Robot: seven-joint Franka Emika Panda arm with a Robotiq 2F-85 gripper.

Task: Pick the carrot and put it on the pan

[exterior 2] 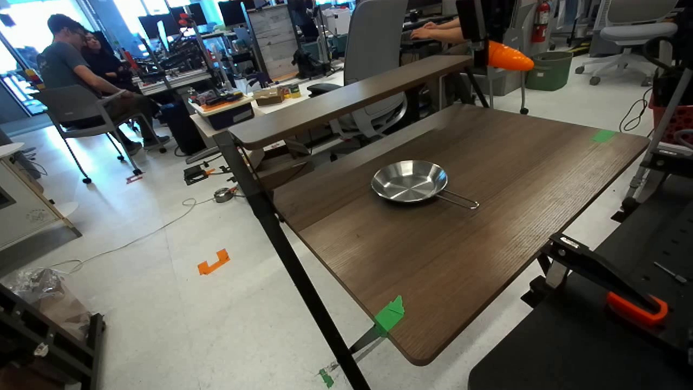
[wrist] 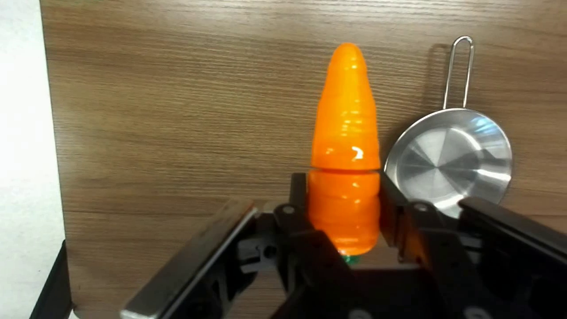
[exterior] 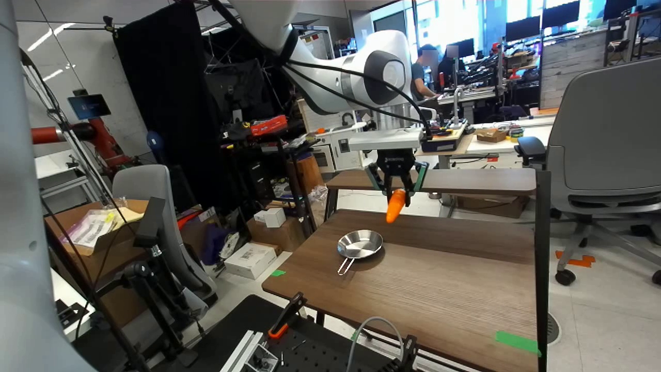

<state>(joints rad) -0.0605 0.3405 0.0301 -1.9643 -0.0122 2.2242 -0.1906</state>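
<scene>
Gripper [wrist: 344, 199]: jaws clamped on the carrot [wrist: 345, 110] by its thick end, tapered tip sticking out. Carrot's up off the table [exterior: 454, 289]; exact height hard to judge from these angles. Pan [wrist: 449, 159] sits on the table, apart from the carrot, handle [wrist: 450, 75] roughly parallel to it in wrist view.

In an exterior view, the brand name ROBOTIQ [exterior: 395, 159] can be read in pale letters on the dark body of the end effector [exterior: 398, 196]. Marks too small to be made out are borne by the papers [exterior: 94, 227] and the white box [exterior: 251, 260] at the left and by the pale label [exterior 2: 569, 242] on the near clamp [exterior 2: 605, 271].
</scene>
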